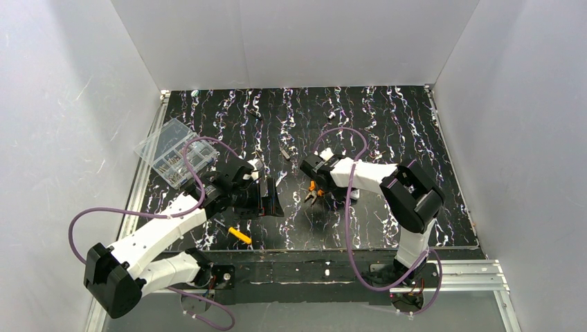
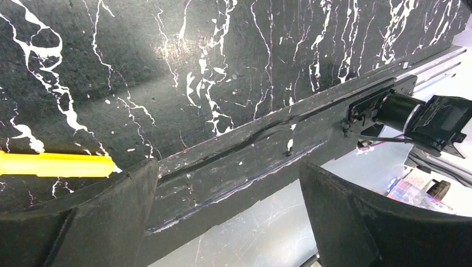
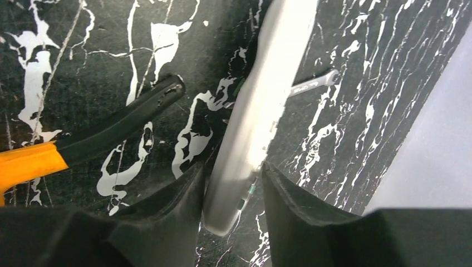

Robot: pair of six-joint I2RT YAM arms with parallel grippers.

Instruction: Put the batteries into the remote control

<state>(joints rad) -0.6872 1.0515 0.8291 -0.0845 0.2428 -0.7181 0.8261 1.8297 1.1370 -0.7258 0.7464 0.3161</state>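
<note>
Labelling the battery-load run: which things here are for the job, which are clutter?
Job: remote control, in the right pincer; batteries not made out.
Clutter: clear compartment box, orange-handled tool, yellow-handled tool, small wrench.

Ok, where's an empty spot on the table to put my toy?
Bare: the black marbled table's far right corner, between the right arm and the wall. Crowded: the middle, with the left gripper, right gripper and orange-handled pliers, and the front left, with the yellow-handled tool. The clear plastic compartment box fills the far left.
</note>
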